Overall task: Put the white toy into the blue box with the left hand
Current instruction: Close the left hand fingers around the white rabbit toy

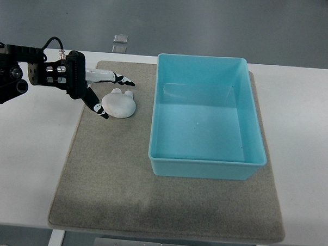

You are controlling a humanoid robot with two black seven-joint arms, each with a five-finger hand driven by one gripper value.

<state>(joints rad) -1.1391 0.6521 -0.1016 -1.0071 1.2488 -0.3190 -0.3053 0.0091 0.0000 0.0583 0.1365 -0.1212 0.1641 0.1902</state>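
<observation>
The white toy (119,103), a small rounded animal shape with two ears, lies on the grey mat (118,175) just left of the blue box (206,163). The box is open-topped and has nothing in it. My left hand (106,93) reaches in from the left edge, fingers spread around the toy's left side: upper fingers (119,78) pass just above the ears, a lower finger (99,110) sits at the toy's left edge. The hand is open, not closed on the toy. The right arm does not show.
The mat lies on a white table (26,166). A small clear square object (120,42) sits on the floor beyond the table's far edge. The box takes up the mat's back right part.
</observation>
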